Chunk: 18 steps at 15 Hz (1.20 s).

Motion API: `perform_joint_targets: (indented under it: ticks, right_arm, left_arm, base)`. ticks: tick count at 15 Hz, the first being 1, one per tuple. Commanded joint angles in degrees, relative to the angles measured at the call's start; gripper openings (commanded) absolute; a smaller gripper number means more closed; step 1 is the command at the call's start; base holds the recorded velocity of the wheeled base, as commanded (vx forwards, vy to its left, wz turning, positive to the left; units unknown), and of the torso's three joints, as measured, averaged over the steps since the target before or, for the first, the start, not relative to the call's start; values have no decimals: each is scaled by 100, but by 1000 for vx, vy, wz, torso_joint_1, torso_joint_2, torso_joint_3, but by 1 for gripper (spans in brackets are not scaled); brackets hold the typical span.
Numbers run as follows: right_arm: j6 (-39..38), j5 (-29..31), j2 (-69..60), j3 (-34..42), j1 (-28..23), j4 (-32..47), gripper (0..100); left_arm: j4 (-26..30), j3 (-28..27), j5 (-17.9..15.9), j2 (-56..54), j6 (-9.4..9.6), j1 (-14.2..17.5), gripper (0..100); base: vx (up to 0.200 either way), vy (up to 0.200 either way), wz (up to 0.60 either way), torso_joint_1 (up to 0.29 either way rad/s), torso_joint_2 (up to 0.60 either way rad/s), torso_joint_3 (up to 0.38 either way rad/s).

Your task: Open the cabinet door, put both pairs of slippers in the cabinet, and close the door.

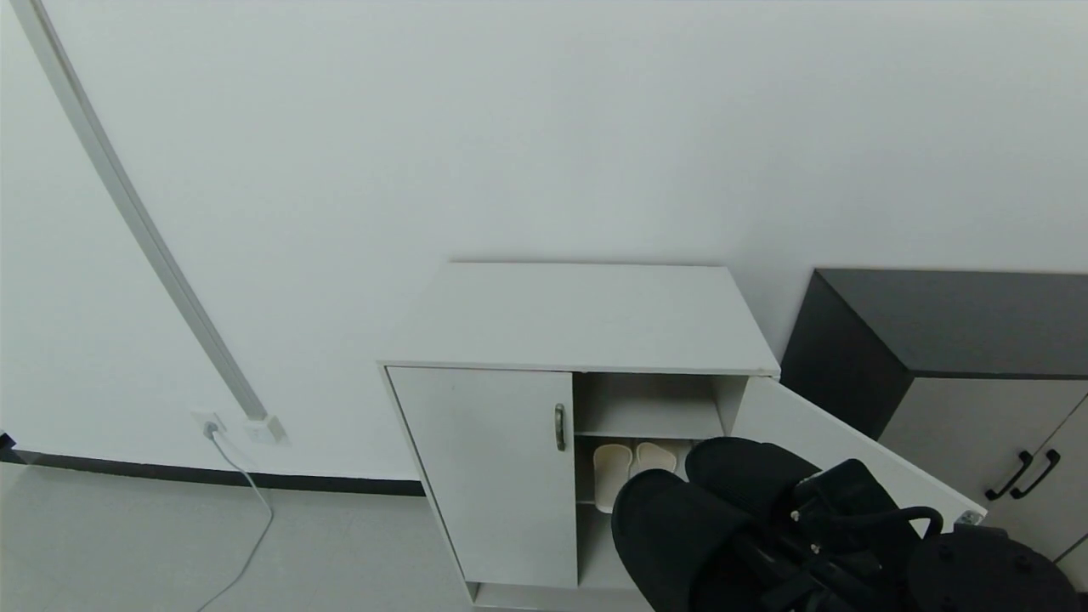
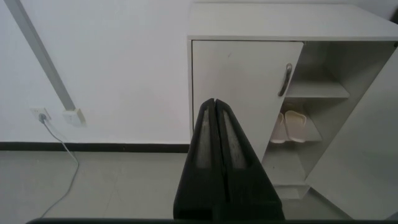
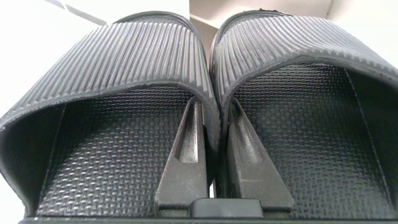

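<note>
A white cabinet [image 1: 586, 319] stands against the wall with its right door [image 1: 850, 455] swung open and its left door [image 1: 489, 472] closed. A cream pair of slippers [image 1: 633, 467] lies on the middle shelf inside, also visible in the left wrist view as the cream slippers [image 2: 291, 126]. My right gripper [image 3: 214, 158] is shut on the inner edges of a black pair of slippers [image 1: 705, 518], holding them side by side in front of the open compartment. My left gripper [image 2: 215, 134] is shut and empty, off to the left of the cabinet.
A dark-topped cabinet [image 1: 952, 340] with black handles stands right of the open door. A wall socket [image 1: 208, 425] with a white cable sits at the lower left, and a slanted white conduit [image 1: 127, 204] runs up the wall. Grey floor lies left of the cabinet.
</note>
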<state>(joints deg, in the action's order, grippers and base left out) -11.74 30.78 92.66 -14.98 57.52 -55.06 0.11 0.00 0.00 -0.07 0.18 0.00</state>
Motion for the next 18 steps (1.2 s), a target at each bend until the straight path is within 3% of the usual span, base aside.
perform_joint_targets:
  ticks: [1, 18]
  right_arm:
    - [-4, -2, 15, 4, 14, -4, 0]
    - [5, -2, 6, 66, 102, -13, 0]
  left_arm:
    - [-2, 0, 0, 7, -1, 0, 0]
    - [-2, 0, 0, 7, -1, 0, 0]
  base:
    - [0, 0, 0, -163, 364, 193]
    - [0, 0, 0, -203, 479, 274]
